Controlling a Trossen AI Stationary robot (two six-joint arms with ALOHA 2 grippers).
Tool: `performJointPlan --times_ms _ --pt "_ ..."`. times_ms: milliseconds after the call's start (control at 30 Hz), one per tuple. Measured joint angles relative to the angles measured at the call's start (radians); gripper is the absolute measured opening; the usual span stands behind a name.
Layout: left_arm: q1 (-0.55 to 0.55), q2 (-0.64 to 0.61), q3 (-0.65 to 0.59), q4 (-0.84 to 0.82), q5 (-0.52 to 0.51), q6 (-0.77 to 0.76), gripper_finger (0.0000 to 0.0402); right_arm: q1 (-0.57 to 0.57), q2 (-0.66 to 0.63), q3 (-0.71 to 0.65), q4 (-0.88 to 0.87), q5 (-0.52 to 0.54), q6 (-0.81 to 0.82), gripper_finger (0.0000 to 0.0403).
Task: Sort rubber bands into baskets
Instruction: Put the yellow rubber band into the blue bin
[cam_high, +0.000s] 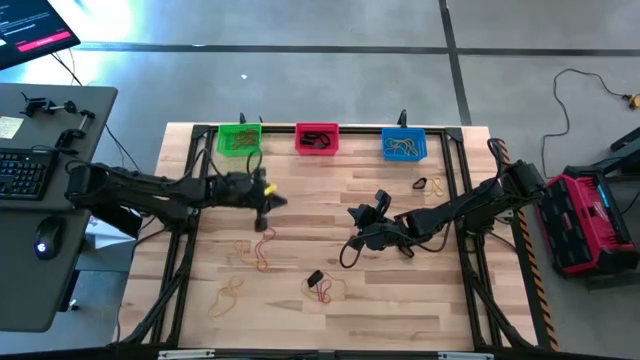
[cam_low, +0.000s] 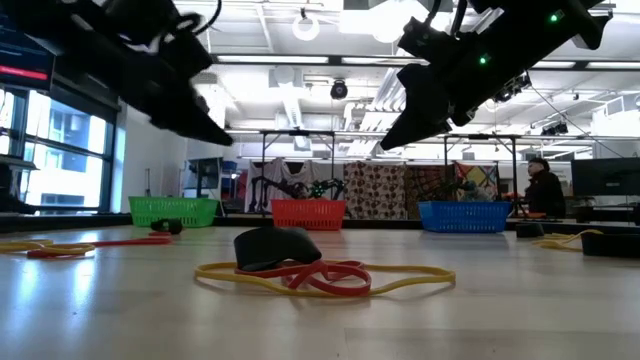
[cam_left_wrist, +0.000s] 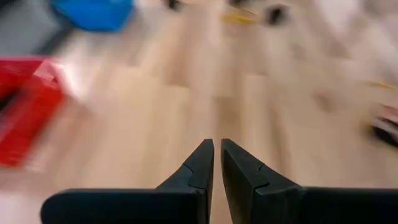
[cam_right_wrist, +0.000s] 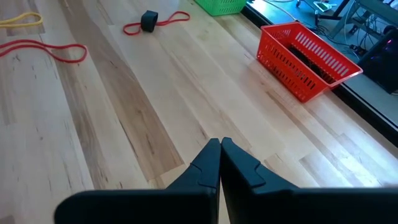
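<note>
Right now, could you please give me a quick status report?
Left gripper shut, empty, below green basket. Right gripper shut, mid-table. Rubber bands loose on table. Nothing blocking.

High view: looks straight down on the whole wooden table (cam_high: 400, 290), both arms, and the floor around.
Low view: sits at tabletop level, close behind a heap of rubber bands (cam_low: 320, 275), facing the three baskets and the room beyond.
Left wrist view: looks past its own fingers (cam_left_wrist: 199, 168) across the boards.
Right wrist view: likewise, close over the wood.
Shared: the red basket (cam_right_wrist: 305, 56) shows in all four.
</note>
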Motion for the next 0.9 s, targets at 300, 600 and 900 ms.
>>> performJointPlan --times_ms 300,600,900 --pt "-0.291 -0.119 0.0 -0.279 0.077 -0.304 0.002 0.0 0.0 0.0 0.0 0.0 0.0 0.0" --pt "-0.562 -0.11 0.0 -0.451 0.117 -0.697 0.002 0.0 0.0 0.0 0.01 -0.002 -0.004 0.0" --pt "-0.772 -0.069 0.0 -0.451 0.087 -0.962 0.0025 -0.006 0.0 0.0 0.121 -0.304 -0.04 0.0"
